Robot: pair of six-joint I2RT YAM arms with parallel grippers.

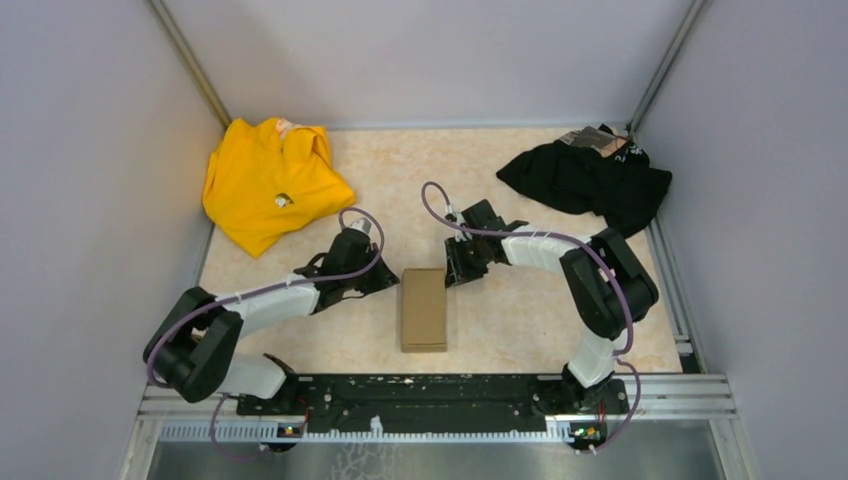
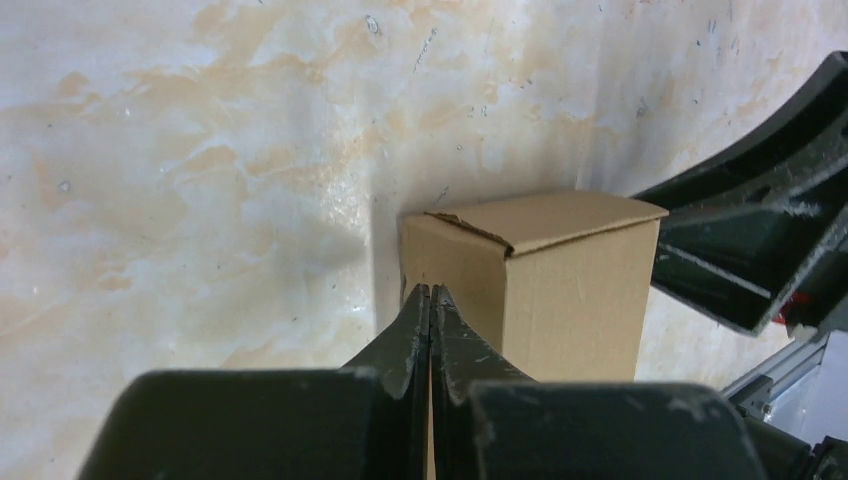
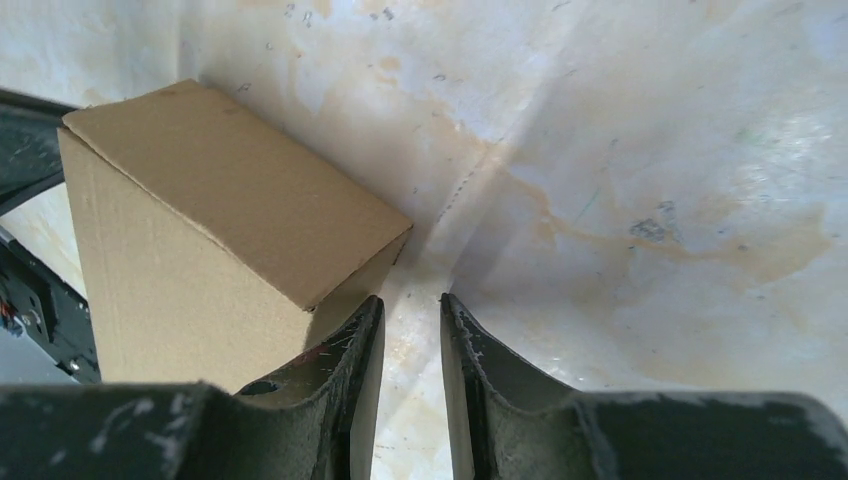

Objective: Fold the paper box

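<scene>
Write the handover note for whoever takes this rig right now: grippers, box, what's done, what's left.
Left gripper: shut, empty, tips at the left side of the paper box; contact unclear.
Right gripper: slightly open, empty, beside the box's far right corner.
Box: lies on the table between the arms.
Done: it is formed into a closed carton.
Left: a flap edge near the left gripper looks slightly raised; probably press it flat.

The marbled table carries the paper box, yellow shirt, black garment.
</scene>
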